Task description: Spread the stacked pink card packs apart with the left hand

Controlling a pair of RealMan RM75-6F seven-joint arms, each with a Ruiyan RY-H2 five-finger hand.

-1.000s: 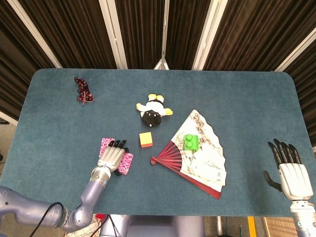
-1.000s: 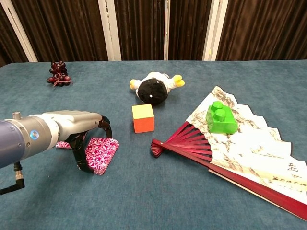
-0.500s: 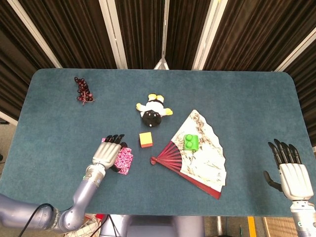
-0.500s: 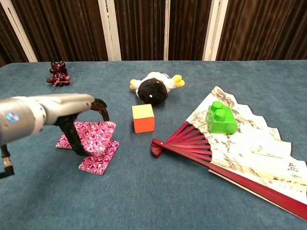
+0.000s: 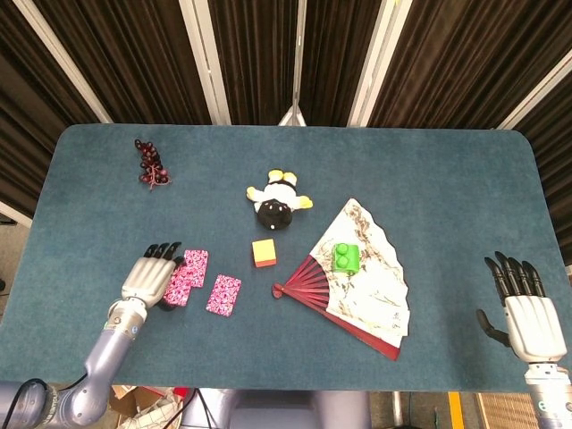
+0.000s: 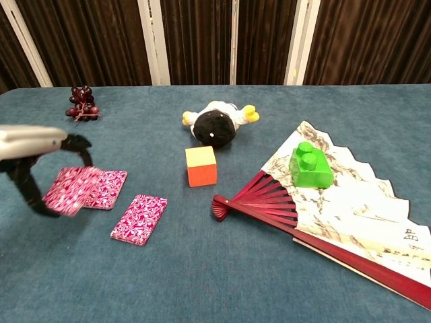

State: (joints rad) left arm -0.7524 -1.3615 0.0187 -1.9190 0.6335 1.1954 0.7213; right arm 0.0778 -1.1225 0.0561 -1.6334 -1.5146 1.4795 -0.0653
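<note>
Three pink patterned card packs are in view. One pack (image 5: 223,295) (image 6: 139,219) lies flat by itself. A second pack (image 5: 195,264) (image 6: 108,188) lies flat just left of it. My left hand (image 5: 150,275) (image 6: 30,158) holds the third pack (image 6: 69,190) (image 5: 177,286) tilted and raised a little off the table, overlapping the second pack's left edge. At the table's near right corner my right hand (image 5: 525,308) hovers with fingers apart, holding nothing.
A yellow and orange cube (image 5: 264,253) (image 6: 201,165) sits right of the packs. An open paper fan (image 5: 366,290) (image 6: 350,202) carries a green brick (image 5: 346,257) (image 6: 311,165). A plush toy (image 5: 280,198) (image 6: 219,124) lies mid-table; dark grapes (image 5: 150,164) (image 6: 82,103) lie far left.
My left hand has swung left and lifted, carrying one pack off the pile. The other two packs now lie uncovered, side by side on the cloth.
</note>
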